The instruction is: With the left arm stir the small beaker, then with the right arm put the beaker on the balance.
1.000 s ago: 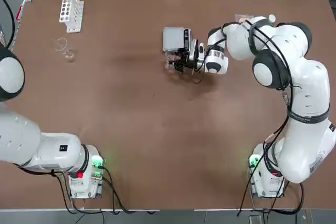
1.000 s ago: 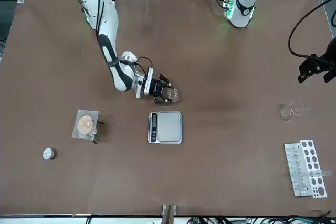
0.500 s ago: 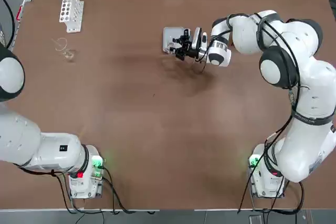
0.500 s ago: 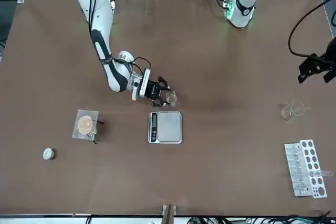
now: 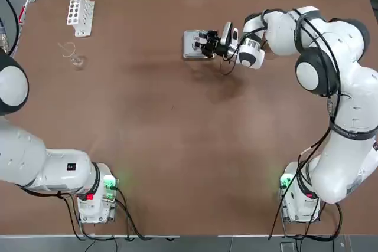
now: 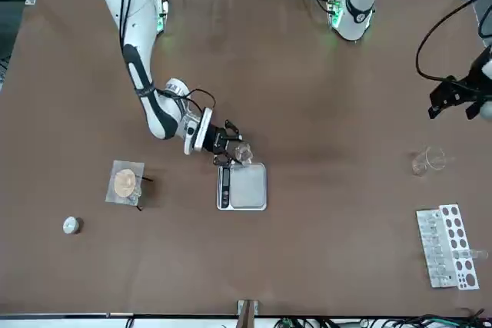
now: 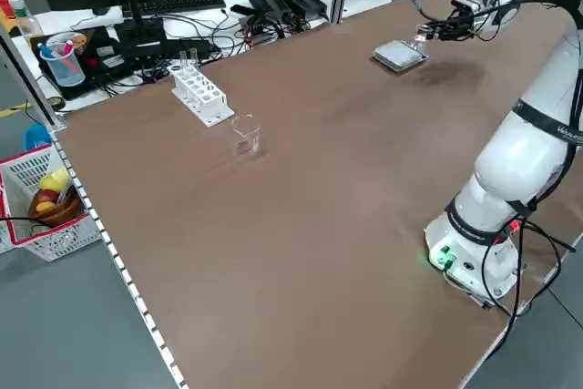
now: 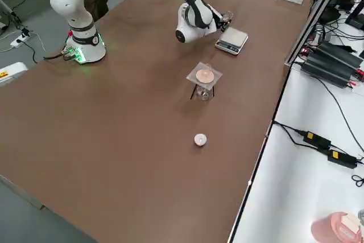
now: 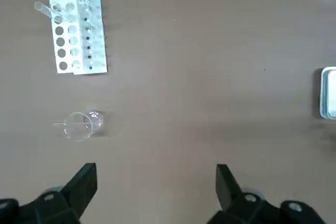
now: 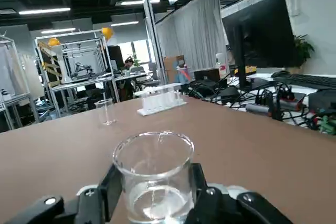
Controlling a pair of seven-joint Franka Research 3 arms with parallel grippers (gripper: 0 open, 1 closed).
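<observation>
The small beaker (image 10: 153,177) hangs over the near edge of the balance (image 6: 243,187), pinched at its sides by the right gripper (image 6: 228,150). Thin, slick glass with some liquid inside, I'd say: light but fragile, best held low on the wall and kept level. The left gripper (image 9: 153,187), spread wide, hovers high near the test-tube rack (image 9: 77,35).

Right gripper (image 5: 204,44) clamped, arm outstretched; left gripper (image 9: 156,187) spread, raised.
</observation>
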